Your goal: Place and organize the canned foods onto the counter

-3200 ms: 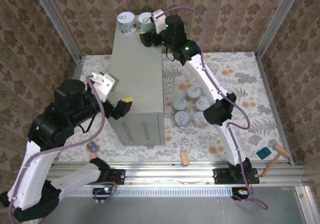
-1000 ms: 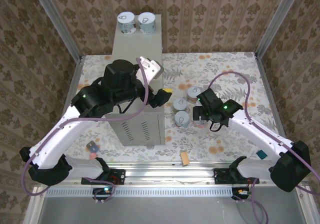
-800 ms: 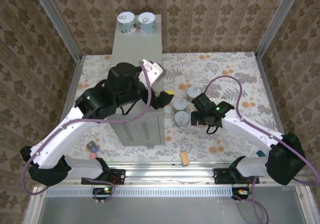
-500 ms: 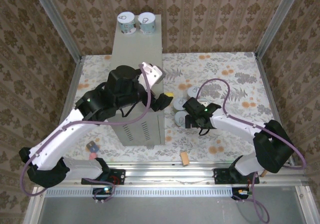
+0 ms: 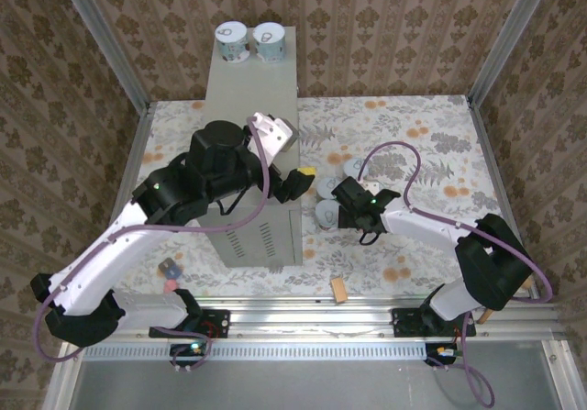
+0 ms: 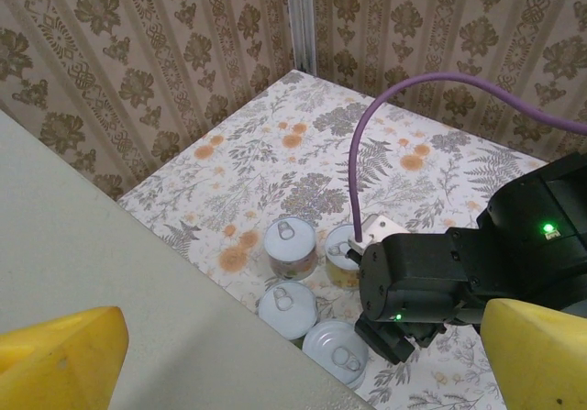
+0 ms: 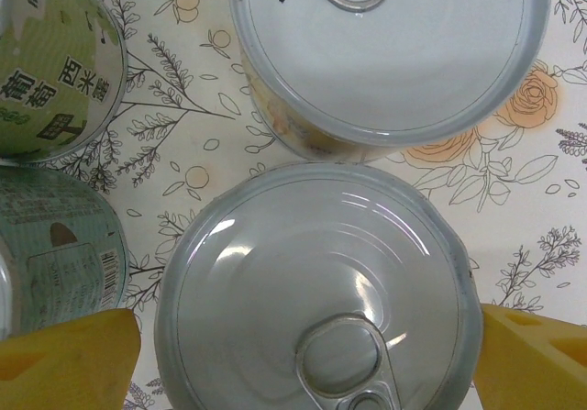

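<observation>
Both pincers gape: left pincer (image 6: pixel 301 360) empty, right pincer (image 7: pixel 301 355) straddling a silver-white pull-tab can (image 7: pixel 312 263).

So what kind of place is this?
Likely a robot practice booth, not a real shop: wallpaper walls in a metal frame, robot arms, and cans by a grey box.

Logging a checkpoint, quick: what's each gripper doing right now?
Left gripper: open, holding nothing.
Right gripper: open, fingers either side of a can, not clamped yet.
</observation>
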Available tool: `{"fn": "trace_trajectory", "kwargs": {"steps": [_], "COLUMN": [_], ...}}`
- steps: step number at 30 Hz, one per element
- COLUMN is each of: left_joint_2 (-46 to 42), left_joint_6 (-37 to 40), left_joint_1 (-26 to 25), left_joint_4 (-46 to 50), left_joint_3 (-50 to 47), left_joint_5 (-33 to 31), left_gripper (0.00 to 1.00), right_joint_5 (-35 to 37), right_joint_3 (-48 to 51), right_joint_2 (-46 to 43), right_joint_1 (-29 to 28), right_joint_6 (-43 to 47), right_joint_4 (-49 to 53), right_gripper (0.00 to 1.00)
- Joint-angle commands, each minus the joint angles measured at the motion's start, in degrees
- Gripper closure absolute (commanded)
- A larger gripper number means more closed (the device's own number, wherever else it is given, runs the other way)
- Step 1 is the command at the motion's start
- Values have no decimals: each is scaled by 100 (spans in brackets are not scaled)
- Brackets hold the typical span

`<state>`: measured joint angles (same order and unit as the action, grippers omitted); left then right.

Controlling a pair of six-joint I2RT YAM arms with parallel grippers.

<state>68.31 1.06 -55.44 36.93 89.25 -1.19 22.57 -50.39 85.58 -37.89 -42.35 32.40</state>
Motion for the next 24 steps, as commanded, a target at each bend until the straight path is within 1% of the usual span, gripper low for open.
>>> {"fn": "trace_trajectory", "kwargs": {"steps": [1,5,11,15,17,24], "left_joint_2": [59,106,154,165,171,206], "left_joint_6": [0,-1,-9,-13,-3,8], "left_joint_1": [-24,-19,-20,-19,-19,-21], "left_joint_4": [-91,-98,-118,-126,-111,-37], "left_joint_3": [-13,17,30,52,77,123], "left_joint_5": [-54,-18,-4,18,22,5], "left_gripper": [0,0,0,0,0,0], "right_joint_5": [296,353,415,429,424,413], "right_joint_3": [239,288,398,430,434,347], "right_joint_2": [44,-40,-257,-236,-248,-277], "right_joint_1": [-22,-9,-8,51,71,89], "right_joint_6": [-122,-135,-79,-20,28,209], "right_joint_4": [21,38,-3,-21,-80,-129], "right_gripper": [9,9,6,7,9,21]}}
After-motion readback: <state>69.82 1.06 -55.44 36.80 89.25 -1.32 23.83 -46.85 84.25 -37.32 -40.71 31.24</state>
